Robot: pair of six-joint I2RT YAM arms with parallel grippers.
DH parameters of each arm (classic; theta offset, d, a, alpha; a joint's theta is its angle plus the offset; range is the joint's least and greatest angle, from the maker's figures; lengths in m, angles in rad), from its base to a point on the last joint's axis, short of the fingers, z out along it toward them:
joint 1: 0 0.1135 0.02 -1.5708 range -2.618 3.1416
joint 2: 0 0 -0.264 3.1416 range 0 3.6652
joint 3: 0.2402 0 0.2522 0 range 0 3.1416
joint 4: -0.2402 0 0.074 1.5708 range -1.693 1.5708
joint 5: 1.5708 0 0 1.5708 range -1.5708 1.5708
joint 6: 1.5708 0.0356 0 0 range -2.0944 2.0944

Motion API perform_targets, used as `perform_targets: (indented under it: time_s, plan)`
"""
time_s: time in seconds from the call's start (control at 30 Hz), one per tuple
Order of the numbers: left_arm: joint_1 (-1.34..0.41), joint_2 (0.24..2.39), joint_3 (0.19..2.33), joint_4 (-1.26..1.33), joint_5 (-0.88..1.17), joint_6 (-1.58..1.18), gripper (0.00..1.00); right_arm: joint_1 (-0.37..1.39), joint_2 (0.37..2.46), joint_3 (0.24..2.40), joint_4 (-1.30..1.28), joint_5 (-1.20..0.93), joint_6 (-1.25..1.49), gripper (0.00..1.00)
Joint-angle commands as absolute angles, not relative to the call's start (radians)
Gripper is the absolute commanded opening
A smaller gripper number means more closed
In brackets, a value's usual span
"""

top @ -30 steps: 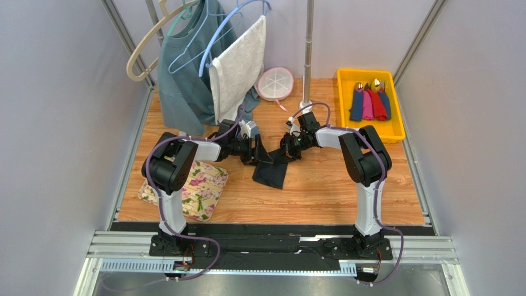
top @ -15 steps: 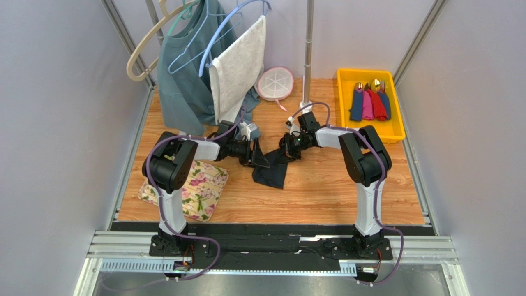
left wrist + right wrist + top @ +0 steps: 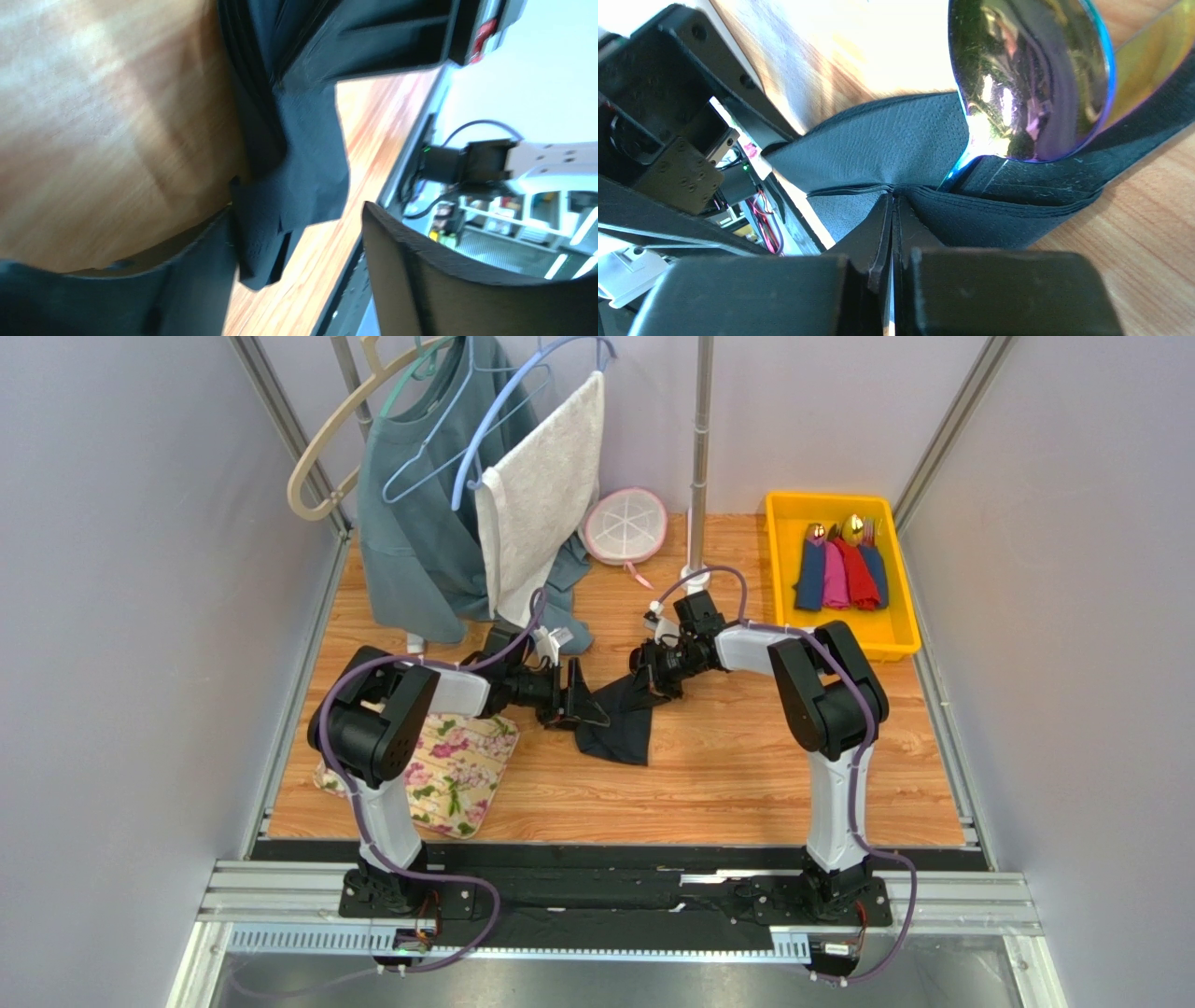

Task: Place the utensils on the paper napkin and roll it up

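Right gripper (image 3: 892,201) pinches the paper napkin (image 3: 878,147) edge (spoon (image 3: 1029,77) just beside); left gripper (image 3: 298,234) gapes — tabletop (image 3: 91,126) beyond.

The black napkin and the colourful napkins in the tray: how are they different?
The black napkin is plain dark; the colourful napkins are blue, pink and red. The black napkin lies loose and crumpled on the table, pinched by the right end effector; the colourful napkins sit rolled in the yellow tray. Both go with cutlery: a shiny purple spoon touches the black one, gold heads poke from the colourful ones.
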State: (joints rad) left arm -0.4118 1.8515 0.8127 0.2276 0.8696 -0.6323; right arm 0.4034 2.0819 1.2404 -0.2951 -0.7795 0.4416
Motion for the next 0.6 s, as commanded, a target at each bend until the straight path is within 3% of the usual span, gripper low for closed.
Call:
perform_targets:
  time_s: [0.0, 0.2, 0.4, 0.47, 0.57]
  plan:
    - [-0.41, 1.885, 0.833, 0.417, 0.825, -0.773, 0.75, 0.419, 2.103, 1.218, -0.351, -0.713, 0.373, 0.0]
    - [-0.413, 1.931, 0.838, 0.534, 0.842, -0.845, 0.72, 0.419, 2.109, 1.229, -0.362, -0.715, 0.365, 0.0]
    - [-0.414, 2.0, 0.891, 0.463, 0.845, -0.787, 0.72, 0.419, 2.114, 1.227, -0.359, -0.715, 0.367, 0.0]
    - [-0.414, 2.008, 0.894, 0.445, 0.87, -0.79, 0.68, 0.419, 2.114, 1.227, -0.357, -0.713, 0.368, 0.0]
    - [-0.414, 1.991, 0.879, 0.431, 0.92, -0.788, 0.54, 0.419, 2.115, 1.229, -0.36, -0.709, 0.367, 0.0]
